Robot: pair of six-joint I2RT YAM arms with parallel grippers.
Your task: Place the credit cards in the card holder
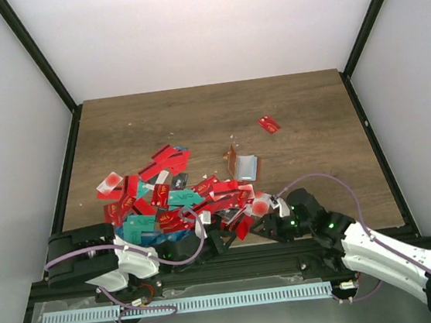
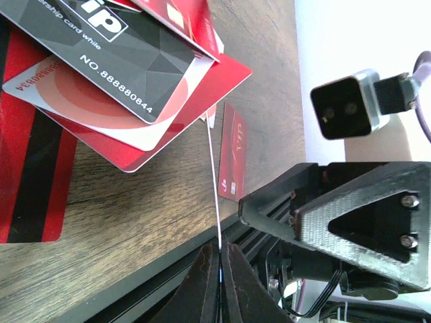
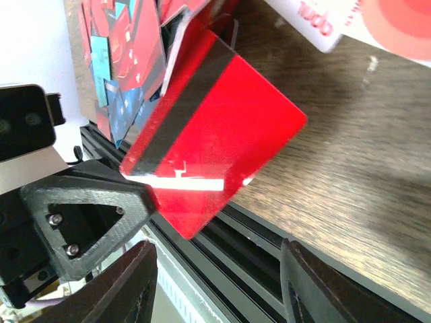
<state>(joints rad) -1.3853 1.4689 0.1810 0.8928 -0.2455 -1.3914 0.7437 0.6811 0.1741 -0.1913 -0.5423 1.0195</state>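
The left gripper [image 2: 219, 259] is clamping a red credit card [image 3: 222, 145] by its edge — the right gripper [image 3: 217, 256], jaws parted, is hovering just beside it.

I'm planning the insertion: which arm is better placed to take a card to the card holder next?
Probably left: the left hand is shut on a red card; the right hand is open, empty.

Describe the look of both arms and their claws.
Both arms are glossy white shells with black joints: left arm, right arm. A mauve cable loops along each. Green lights glow on the right arm. The left claw and right claw have matte black, wedge-shaped fingers.
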